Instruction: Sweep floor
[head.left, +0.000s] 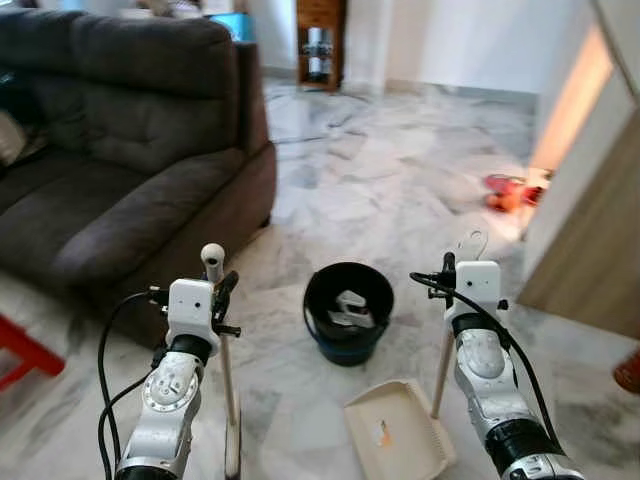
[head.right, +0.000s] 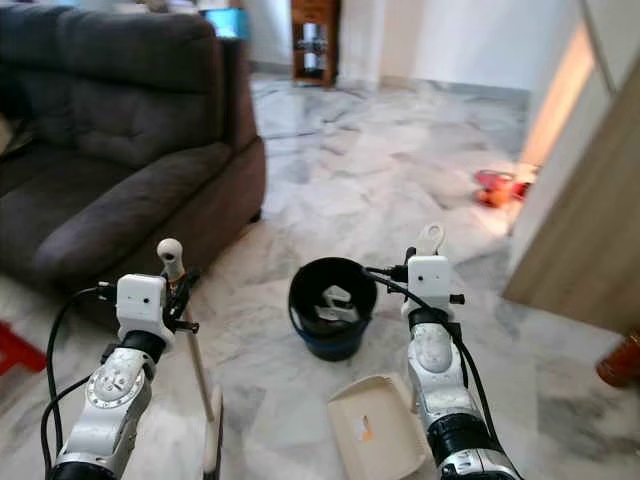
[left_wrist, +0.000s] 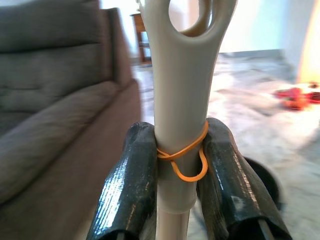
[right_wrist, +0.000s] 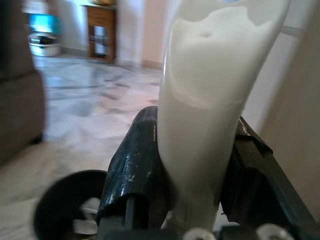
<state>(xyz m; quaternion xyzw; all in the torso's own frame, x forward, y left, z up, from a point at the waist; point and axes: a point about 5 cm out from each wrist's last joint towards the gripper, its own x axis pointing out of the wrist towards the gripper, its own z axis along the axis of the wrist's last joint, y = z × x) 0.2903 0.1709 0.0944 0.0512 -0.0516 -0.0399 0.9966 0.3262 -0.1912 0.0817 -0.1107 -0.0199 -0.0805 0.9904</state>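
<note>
Standing on a marble floor (head.left: 400, 170), the robot holds two cleaning tools, one in each gripper. One broom (head.left: 222, 340) is clamped in the left gripper (left_wrist: 181, 185), its black fingers (left_wrist: 131, 185) pressed against both sides of the pale grey handle, which ends in a looped top and has one orange rubber band (left_wrist: 186, 161) wound around it. One cream dustpan (head.left: 398, 430) rests on the floor near the robot's right side, its upright handle (right_wrist: 210, 100) clasped by the right gripper (right_wrist: 200, 185). One black bucket (head.left: 348, 310) stands on the floor between the two tools and just beyond them, with something pale inside. One dark brown sofa (head.left: 110, 150) sits to the left. No writing or labels can be read on anything.
</note>
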